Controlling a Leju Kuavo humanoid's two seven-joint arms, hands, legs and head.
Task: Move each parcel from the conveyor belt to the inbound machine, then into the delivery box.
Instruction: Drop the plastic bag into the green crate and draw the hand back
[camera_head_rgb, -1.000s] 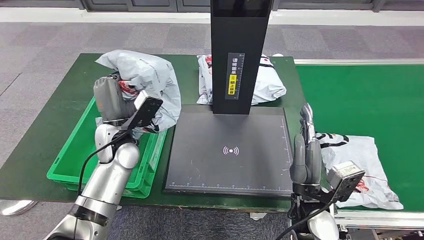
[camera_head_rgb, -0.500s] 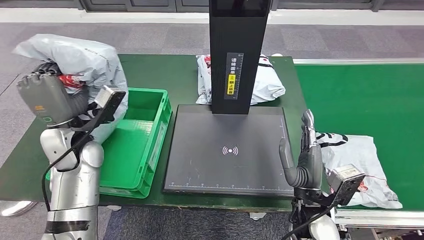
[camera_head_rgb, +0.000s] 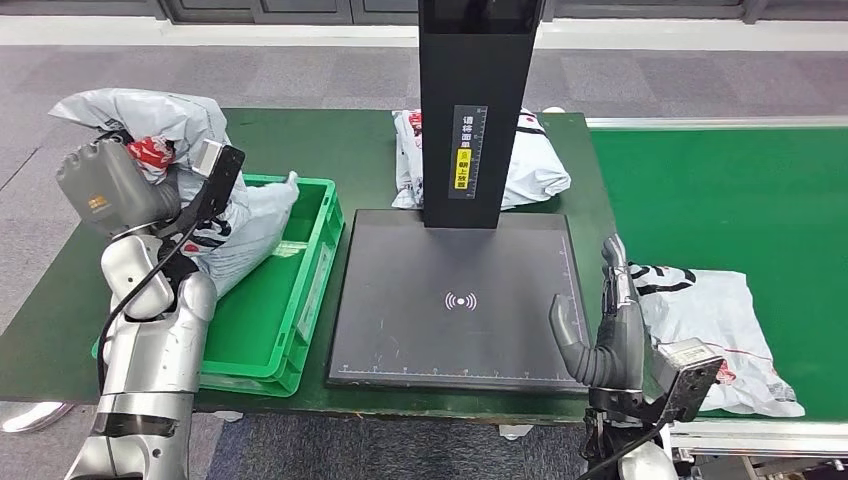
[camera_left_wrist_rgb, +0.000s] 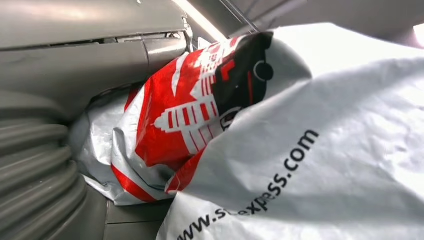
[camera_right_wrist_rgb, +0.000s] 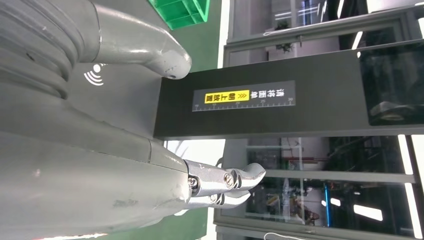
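Note:
My left hand (camera_head_rgb: 108, 186) is raised over the left end of the green delivery box (camera_head_rgb: 300, 300) and grips a grey parcel with red print (camera_head_rgb: 225, 215). The parcel's loose end droops into the box. Up close, the same parcel (camera_left_wrist_rgb: 280, 150) is pressed against my left hand (camera_left_wrist_rgb: 45, 150) and hides its fingers. My right hand (camera_head_rgb: 607, 325) stands upright and open at the right edge of the inbound machine's black plate (camera_head_rgb: 460, 300), thumb spread. It holds nothing. A second grey parcel (camera_head_rgb: 720, 325) lies on the green conveyor belt (camera_head_rgb: 740, 200), just right of that hand.
The machine's black column (camera_head_rgb: 470, 110) rises behind the plate. Another grey parcel (camera_head_rgb: 535, 165) lies on the green table (camera_head_rgb: 350, 140) behind the column. The conveyor's metal rim (camera_head_rgb: 740, 432) runs along the front right. Grey floor surrounds the table.
My left arm swung the parcel leftward and up away from the machine, then lowered it so its end hangs into the box. My right hand sank a little and its thumb spread out.

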